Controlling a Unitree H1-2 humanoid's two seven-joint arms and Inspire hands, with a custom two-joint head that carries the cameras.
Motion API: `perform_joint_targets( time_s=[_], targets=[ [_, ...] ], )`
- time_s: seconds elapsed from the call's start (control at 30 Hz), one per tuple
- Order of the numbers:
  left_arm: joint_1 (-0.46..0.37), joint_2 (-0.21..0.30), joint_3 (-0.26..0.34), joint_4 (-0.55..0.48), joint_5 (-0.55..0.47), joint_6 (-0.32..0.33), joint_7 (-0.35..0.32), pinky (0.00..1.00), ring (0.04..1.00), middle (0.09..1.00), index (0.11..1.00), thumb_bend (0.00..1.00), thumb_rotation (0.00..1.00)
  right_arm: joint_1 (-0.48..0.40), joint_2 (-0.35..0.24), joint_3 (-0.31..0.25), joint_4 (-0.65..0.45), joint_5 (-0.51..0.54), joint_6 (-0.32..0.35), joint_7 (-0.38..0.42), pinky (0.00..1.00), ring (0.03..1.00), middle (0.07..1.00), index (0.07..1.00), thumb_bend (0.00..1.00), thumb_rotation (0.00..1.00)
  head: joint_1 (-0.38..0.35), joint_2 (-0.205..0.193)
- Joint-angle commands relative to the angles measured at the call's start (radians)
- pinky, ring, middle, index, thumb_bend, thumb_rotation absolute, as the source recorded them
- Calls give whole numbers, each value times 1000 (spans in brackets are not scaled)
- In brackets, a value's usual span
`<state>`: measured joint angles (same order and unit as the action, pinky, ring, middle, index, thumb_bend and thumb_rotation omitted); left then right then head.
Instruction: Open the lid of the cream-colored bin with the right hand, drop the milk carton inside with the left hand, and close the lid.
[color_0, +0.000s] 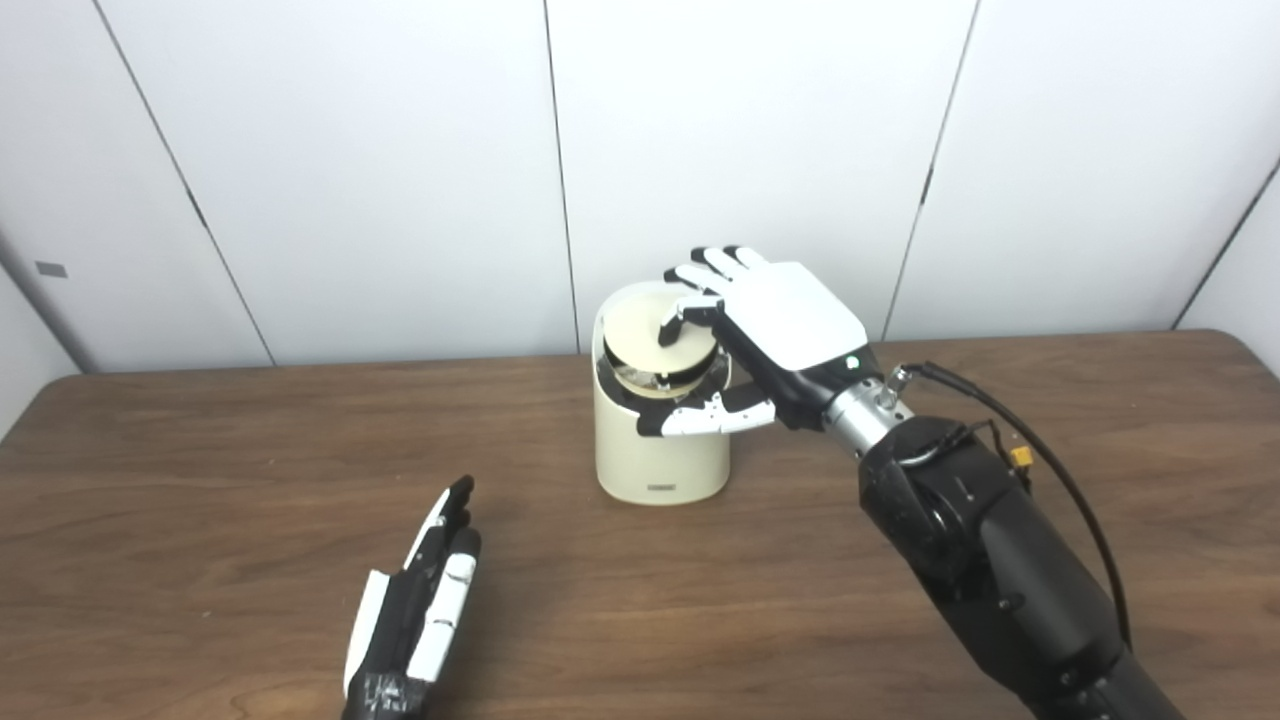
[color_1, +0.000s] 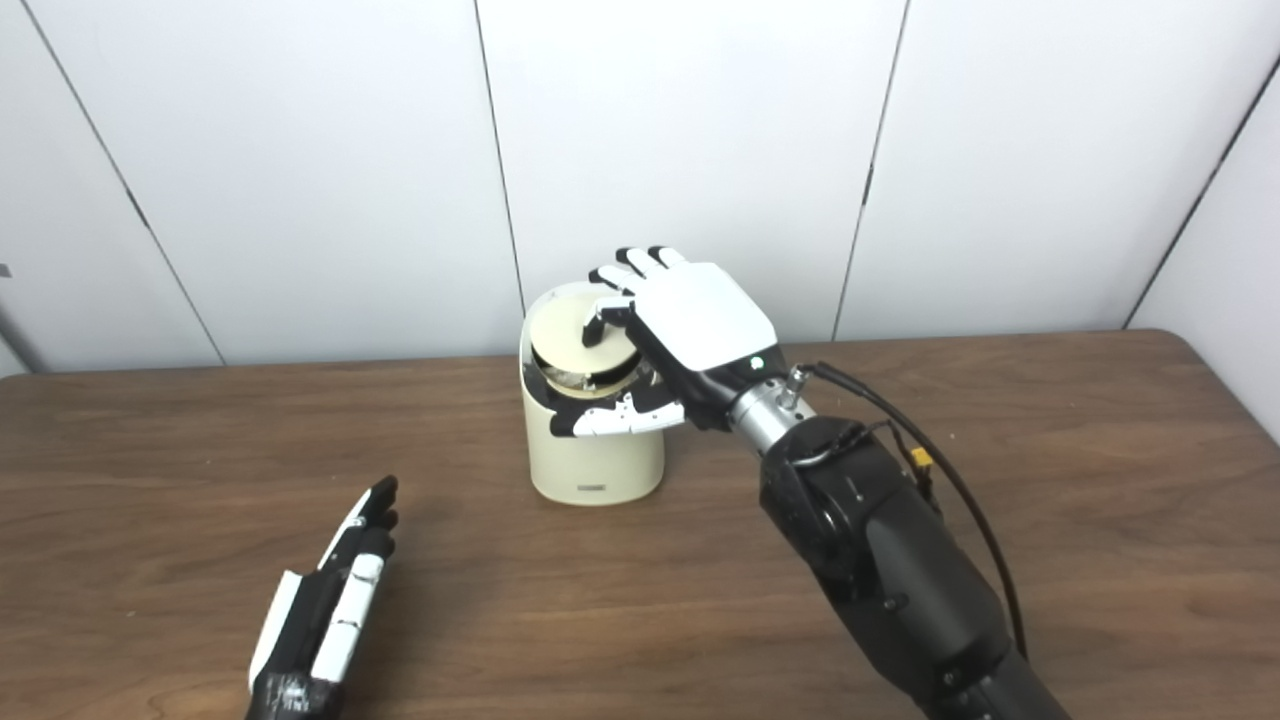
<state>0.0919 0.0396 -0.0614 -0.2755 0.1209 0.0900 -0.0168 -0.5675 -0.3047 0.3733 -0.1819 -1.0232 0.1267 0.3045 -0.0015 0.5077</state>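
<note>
The cream-colored bin (color_0: 660, 450) stands upright at the middle of the table. Its round lid (color_0: 635, 335) sits in the top, slightly tilted, with a dark gap showing along the front rim. My right hand (color_0: 780, 325) lies over the lid from the right. Its fingers spread across the lid's top and far edge, and its thumb (color_0: 705, 415) rests against the bin's front below the rim. My left hand (color_0: 425, 600) is held above the table at the lower left, open and holding nothing. No milk carton shows in either view.
The brown wooden table (color_0: 250, 450) runs the full width, with its far edge close behind the bin. White wall panels (color_0: 380, 150) stand behind it. A black cable (color_0: 1060, 480) loops along the right forearm.
</note>
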Motion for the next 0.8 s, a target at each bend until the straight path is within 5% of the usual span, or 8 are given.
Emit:
perform_joint_targets(
  time_s=[0.0, 0.43, 0.77],
  targets=[
    [-13, -2, -3, -22, 13, -22, 5, 959, 978, 989, 1000, 537, 927, -22, -10, -18, -38, -6, -13, -7, 949, 954, 901, 639, 635, 844, 0, 1],
    [-9, -4, -4, -33, 32, -16, 2, 986, 998, 991, 1000, 521, 881, 32, -11, -25, -51, -25, -43, -8, 963, 956, 898, 626, 623, 872, 8, 10],
    [-7, 1, -4, -38, 27, -12, -5, 989, 999, 994, 1000, 540, 874, 28, 0, 3, -58, -37, -38, 68, 1000, 996, 954, 683, 676, 914, 8, 16]
  ],
)
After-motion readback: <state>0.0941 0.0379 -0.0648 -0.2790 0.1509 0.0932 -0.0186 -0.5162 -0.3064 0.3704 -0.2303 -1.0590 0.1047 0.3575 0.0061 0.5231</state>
